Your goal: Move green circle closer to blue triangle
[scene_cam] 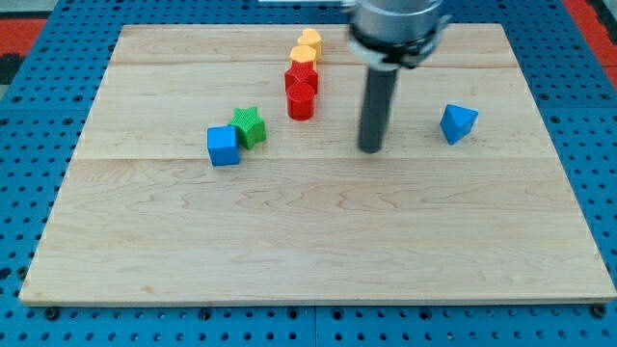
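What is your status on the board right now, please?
My tip on the board, toward the view's left of blue triangle, apart. Green circle mostly hidden behind my tip; green star beside blue cube. Nothing between tip and triangle.

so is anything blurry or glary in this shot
Camera view: even light, no glare on the board; blocks look sharp, with soft short shadows; the arm housing at the view's top is blurred; my tip casts a small shadow at its base.

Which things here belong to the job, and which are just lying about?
Job: blue triangle; my tip, apart from it on the view's left. Green circle, mostly hidden behind my tip.
Lying about: green star, blue cube, two red blocks, two yellow blocks.
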Tool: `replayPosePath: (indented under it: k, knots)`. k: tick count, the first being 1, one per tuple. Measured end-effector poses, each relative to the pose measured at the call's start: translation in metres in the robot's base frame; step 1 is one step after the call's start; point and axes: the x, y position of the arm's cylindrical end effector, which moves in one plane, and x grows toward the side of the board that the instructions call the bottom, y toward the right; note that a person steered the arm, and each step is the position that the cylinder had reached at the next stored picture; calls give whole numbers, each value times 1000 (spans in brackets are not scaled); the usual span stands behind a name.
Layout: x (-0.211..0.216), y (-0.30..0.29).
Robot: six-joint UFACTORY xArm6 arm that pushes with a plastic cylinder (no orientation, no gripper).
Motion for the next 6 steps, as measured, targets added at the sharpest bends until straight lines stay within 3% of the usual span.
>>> replayPosePath:
  k: [1,2,5,6]
  knots:
    - [-31,-31]
    - [-59,-8]
    - [-59,90]
    - [-27,31]
